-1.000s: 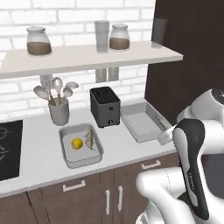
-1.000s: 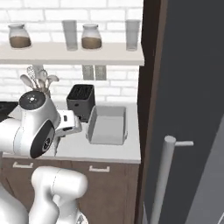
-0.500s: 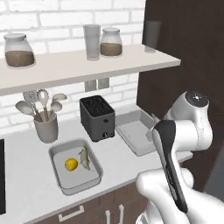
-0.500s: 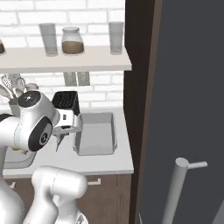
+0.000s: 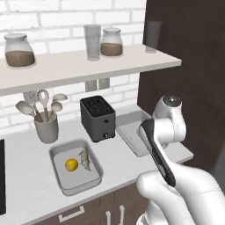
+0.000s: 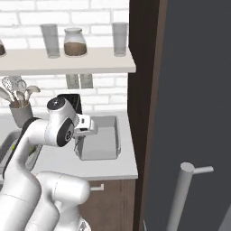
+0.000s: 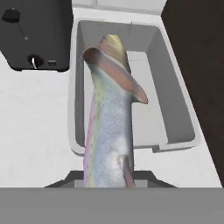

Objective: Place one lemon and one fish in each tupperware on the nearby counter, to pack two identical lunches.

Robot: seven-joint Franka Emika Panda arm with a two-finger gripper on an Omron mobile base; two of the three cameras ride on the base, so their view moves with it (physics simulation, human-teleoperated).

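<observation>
My base has rolled closer — my gripper [image 7: 109, 183], clenched on a fish [image 7: 111, 127], now hangs just short of the empty tupperware [image 7: 179, 109], toaster [image 7: 35, 35] at ten o'clock; release comes next.

A black toaster [image 5: 97, 118] stands below the white wall shelf [image 5: 83, 66]. Left of the toaster sits a grey utensil crock [image 5: 46, 129]. On the shelf above rest two jars [image 5: 19, 50] and two tumblers [image 5: 92, 41].

The held fish [image 7: 111, 127] has a smooth, faintly glossy silvery skin tinged pink and yellow; the tupperware [image 7: 181, 113] at its 12 o'clock looks like matt grey plastic, the counter [image 7: 35, 131] faintly veined white stone, the toaster [image 7: 35, 33] matt black
</observation>
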